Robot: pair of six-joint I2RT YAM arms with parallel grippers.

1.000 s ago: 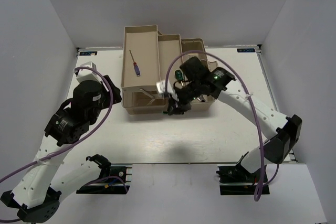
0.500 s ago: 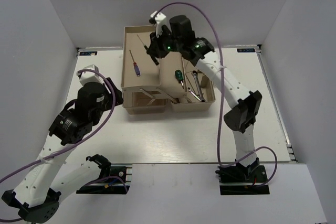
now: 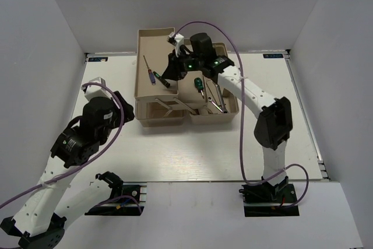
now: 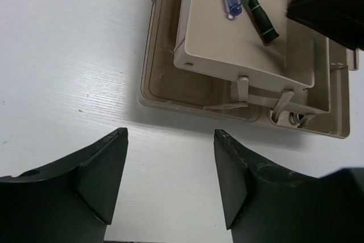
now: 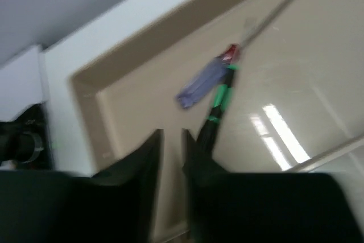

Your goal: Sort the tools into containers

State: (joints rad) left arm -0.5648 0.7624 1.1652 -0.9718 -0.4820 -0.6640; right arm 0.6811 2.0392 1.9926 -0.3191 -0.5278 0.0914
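Observation:
The beige toolbox stands open with its trays fanned out. In the long left tray lie a blue-handled precision screwdriver and, right beside it, a thin black-and-green one. Both also show in the right wrist view: the blue one and the green one. My right gripper hovers low over this tray with its fingers a narrow gap apart and nothing between them. The green tool's handle end lies just outside the right finger. My left gripper is open and empty over the table, short of the toolbox.
A stubby green-handled screwdriver lies in the middle tray, and silver wrenches lie in the right base compartment. The middle tray sits between the left tray and the base. In the left wrist view the lower base lies under the left tray. White walls enclose the table.
My right gripper moved from the front of the toolbox to over the left tray. The thin green screwdriver it carried now lies beside the blue one. My left arm shifted slightly.

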